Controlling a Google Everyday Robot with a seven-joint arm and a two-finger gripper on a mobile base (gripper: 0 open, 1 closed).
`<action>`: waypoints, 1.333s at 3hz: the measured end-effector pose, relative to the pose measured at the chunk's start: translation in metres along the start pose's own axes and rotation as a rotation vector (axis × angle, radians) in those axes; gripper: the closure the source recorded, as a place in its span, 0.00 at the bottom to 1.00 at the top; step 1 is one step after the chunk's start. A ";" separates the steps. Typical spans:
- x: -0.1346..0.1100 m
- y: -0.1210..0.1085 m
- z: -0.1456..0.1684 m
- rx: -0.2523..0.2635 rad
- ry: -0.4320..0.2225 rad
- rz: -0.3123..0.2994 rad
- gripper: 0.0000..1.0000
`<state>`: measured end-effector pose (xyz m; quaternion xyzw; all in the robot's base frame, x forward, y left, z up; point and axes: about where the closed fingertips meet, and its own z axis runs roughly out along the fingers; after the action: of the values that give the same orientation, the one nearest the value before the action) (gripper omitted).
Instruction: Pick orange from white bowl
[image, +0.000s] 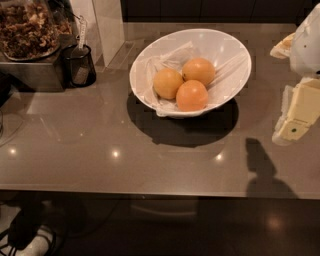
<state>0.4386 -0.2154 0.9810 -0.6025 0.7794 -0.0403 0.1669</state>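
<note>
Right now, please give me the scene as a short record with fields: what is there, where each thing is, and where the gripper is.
surface: grey counter
bowl: white, slanted rim, stands on the counter near the middle
lining: crinkled, white, inside the bowl
orange: in the bowl, at the back, mid orange-yellow
paler fruit: in the bowl, left
redder fruit: in the bowl, front
gripper: right edge, over the counter, apart from the bowl
cup: black, back left, utensil inside
</note>
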 end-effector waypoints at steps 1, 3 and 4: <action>0.000 0.000 0.000 0.000 0.000 0.000 0.00; -0.017 -0.037 0.010 0.001 -0.070 -0.027 0.00; -0.047 -0.074 0.020 -0.003 -0.139 -0.091 0.00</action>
<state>0.5239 -0.1875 0.9918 -0.6389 0.7378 -0.0049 0.2178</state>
